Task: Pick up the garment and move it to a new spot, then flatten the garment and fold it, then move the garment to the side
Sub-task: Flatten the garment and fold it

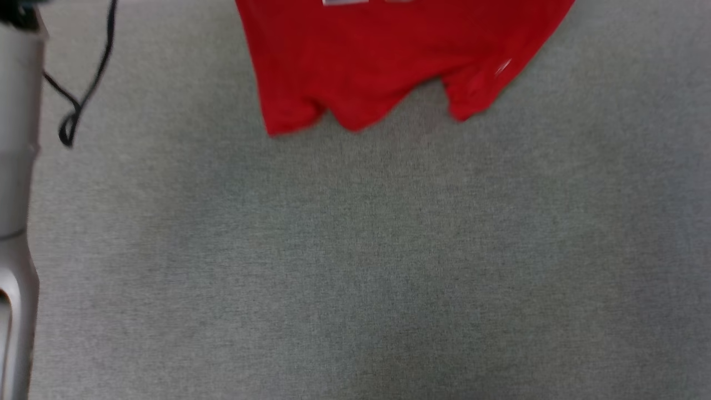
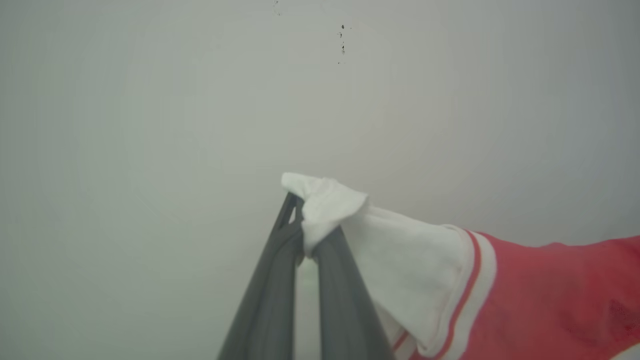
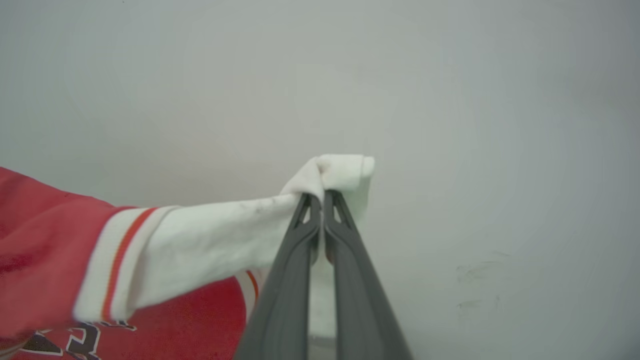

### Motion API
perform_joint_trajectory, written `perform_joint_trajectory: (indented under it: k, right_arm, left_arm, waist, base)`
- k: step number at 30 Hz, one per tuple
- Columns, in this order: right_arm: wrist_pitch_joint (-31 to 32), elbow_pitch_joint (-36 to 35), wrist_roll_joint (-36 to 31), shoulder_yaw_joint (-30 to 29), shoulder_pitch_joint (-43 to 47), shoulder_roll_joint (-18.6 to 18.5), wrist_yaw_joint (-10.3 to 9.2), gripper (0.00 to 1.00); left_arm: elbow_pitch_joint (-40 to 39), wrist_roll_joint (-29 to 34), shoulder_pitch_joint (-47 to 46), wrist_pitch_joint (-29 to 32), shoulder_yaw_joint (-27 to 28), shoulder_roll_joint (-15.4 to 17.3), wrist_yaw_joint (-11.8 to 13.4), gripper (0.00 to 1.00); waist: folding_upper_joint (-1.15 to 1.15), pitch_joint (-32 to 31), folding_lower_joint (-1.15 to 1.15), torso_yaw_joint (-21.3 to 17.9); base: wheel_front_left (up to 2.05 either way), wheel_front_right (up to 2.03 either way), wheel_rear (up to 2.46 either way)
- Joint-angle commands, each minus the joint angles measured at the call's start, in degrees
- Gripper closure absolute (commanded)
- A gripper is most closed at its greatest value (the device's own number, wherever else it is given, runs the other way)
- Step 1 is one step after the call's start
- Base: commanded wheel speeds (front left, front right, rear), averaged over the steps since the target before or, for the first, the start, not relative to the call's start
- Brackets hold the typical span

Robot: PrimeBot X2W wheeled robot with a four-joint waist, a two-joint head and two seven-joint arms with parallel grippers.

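Note:
The garment [image 1: 366, 61] is a bright red shirt hanging down from the top of the head view, its wavy lower hem free above the grey surface. In the left wrist view my left gripper [image 2: 302, 220] is shut on the white end of one sleeve [image 2: 400, 260], with red-striped trim and red cloth trailing off to the right. In the right wrist view my right gripper [image 3: 322, 200] is shut on the white end of the other sleeve [image 3: 220, 240], and the red body with dark lettering [image 3: 75, 340] hangs to the left.
A grey fabric-covered surface [image 1: 355, 266] spreads below the shirt. A pale robot part [image 1: 16, 194] runs down the left edge, with a black cable [image 1: 83, 94] looping beside it. Both wrist views face a plain pale wall [image 2: 200, 100].

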Motion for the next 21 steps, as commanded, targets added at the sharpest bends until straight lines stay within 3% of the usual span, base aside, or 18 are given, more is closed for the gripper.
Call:
perform_joint_trajectory:
  k: [1, 12, 21]
  right_arm:
    - [-1.7, 1.0, -0.7, 0.1, -2.5, 0.1, -0.06, 1.00]
    - [-14.9, 9.4, -3.5, 2.6, -17.0, 1.8, -0.06, 1.00]
    - [-19.0, 19.7, -1.5, 6.2, -19.1, 3.9, -0.06, 1.00]
  left_arm:
    - [0.9, 0.5, -2.5, -1.2, 0.3, -0.5, -0.2, 1.00]
    - [7.7, 2.0, -14.8, -10.5, 1.6, -1.4, -1.1, 1.00]
    - [13.7, 0.9, -11.6, -13.4, 1.0, -3.0, -1.8, 1.00]
  waist:
    - [0.00, 4.9, -0.01, -0.7]
    - [0.00, 11.8, -0.01, -1.9]
    - [0.00, 15.8, -0.01, -1.8]
  base:
    - [0.00, 0.00, 0.00]
    - [0.00, 0.00, 0.00]
    - [0.00, 0.00, 0.00]
